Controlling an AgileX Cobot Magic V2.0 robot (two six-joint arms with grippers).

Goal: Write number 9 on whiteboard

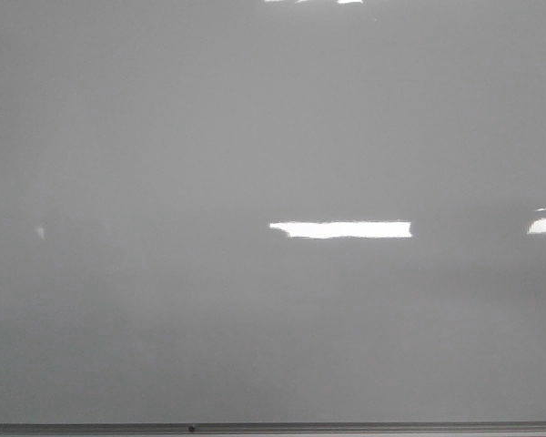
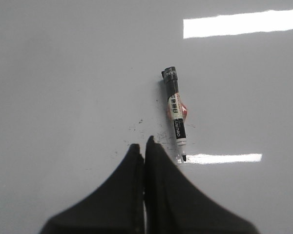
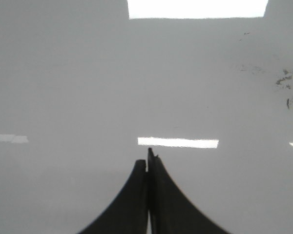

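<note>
The whiteboard (image 1: 255, 137) is a glossy pale grey surface that fills the front view; no drawn 9 shows on it in any view. A black marker (image 2: 175, 113) with a white label lies flat on the board (image 2: 63, 73) in the left wrist view, uncapped, its tip toward my fingers. My left gripper (image 2: 144, 145) is shut and empty, its tips just beside the marker's tip. My right gripper (image 3: 147, 163) is shut and empty above bare board (image 3: 63, 87). Neither gripper shows in the front view.
A thin grey metal edge strip (image 1: 273, 427) runs along the board's near edge. Faint dark smudges (image 3: 288, 87) mark the board in the right wrist view, and small specks (image 2: 136, 127) lie near the marker. Bright rectangles are light reflections.
</note>
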